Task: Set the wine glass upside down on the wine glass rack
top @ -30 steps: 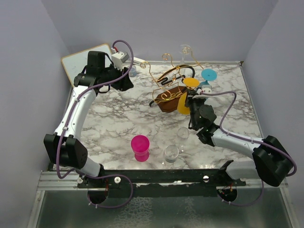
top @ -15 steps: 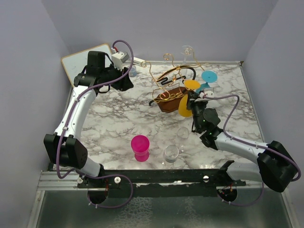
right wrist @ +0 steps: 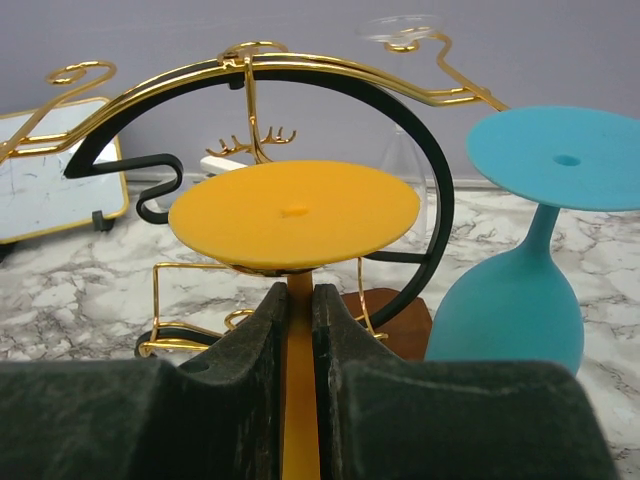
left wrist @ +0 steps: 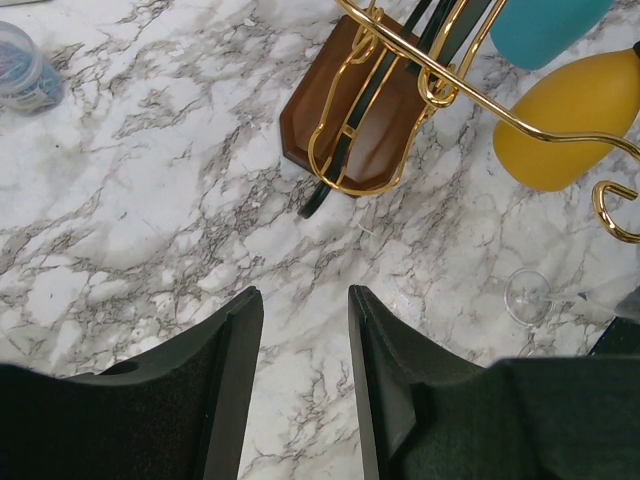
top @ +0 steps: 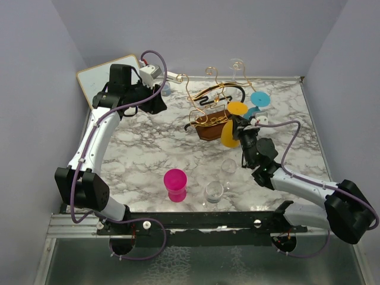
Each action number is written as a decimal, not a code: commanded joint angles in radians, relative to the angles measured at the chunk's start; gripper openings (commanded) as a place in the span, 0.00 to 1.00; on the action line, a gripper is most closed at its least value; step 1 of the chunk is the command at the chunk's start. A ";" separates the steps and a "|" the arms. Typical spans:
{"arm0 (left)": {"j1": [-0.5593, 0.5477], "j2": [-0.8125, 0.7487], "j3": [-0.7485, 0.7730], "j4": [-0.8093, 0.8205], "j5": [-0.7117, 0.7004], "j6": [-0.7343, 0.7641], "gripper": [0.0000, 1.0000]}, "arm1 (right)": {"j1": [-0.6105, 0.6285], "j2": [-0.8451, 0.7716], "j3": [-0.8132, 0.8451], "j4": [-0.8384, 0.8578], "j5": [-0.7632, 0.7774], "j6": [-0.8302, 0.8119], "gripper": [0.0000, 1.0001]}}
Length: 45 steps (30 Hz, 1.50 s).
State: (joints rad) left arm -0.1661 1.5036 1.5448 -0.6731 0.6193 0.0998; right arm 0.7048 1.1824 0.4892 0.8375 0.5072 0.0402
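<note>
Clamps yellow glass (right wrist: 293,213) by its stem in right gripper (right wrist: 298,300), bowl down, foot up, just beside rack (left wrist: 320,110) at its 4 o'clock. Hangs left gripper (left wrist: 303,295) released, empty, above table (top: 148,148) at rack's 10 o'clock.

In the right wrist view the yellow wine glass (right wrist: 293,213) shows only its foot and a strip of stem. Its bowl is hidden below the right gripper (right wrist: 299,300), whose body also cuts off the teal wine glass (right wrist: 515,305). In the left wrist view the wine glass rack (left wrist: 325,115) runs off the top edge. A small clear container (left wrist: 22,68) is cut by the left edge, its contents too blurred to tell.
</note>
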 commanded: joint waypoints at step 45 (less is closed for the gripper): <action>-0.004 -0.063 0.003 -0.117 -0.038 0.041 0.43 | 0.005 -0.208 -0.047 -0.177 -0.253 0.035 0.65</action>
State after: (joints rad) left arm -0.1661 1.4921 1.5146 -0.7403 0.6109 0.1242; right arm 0.7055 1.0348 0.4656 0.7521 0.3119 0.0486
